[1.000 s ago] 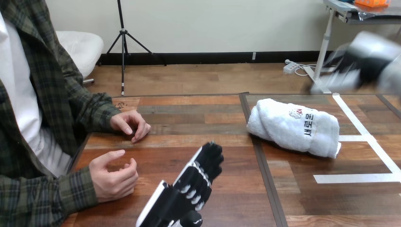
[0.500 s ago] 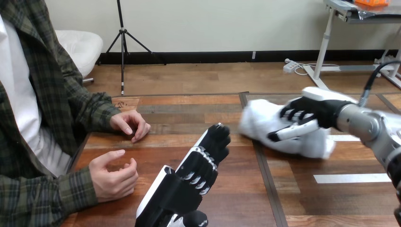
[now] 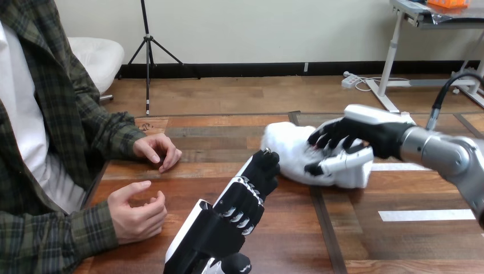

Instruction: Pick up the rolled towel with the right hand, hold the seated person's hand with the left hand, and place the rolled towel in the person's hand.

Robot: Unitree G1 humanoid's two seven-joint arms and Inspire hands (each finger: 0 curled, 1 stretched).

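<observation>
White terry roll: in the head view we see the rolled towel (image 3: pixel 288 149) near the middle of the table (image 3: pixel 354 240). The right hand (image 3: pixel 371 130) is open against it, fingers over the top and thumb in front. We cannot tell if it is clear of the wood. The left hand (image 3: pixel 242 202) is released, fingers near straight, grasping nothing, tips just beside the towel's left end. The person's nearer hand (image 3: pixel 137 212) lies half curled, apart from the left hand; the person's farther hand (image 3: pixel 155 149) rests on the table.

Risks, as we judge:
- The two robot hands clash at the towel.
- The roll sags or unrolls, if the grip sits toward one end.
- The towel drops if delivered to a hand not yet held and half closed.
</observation>
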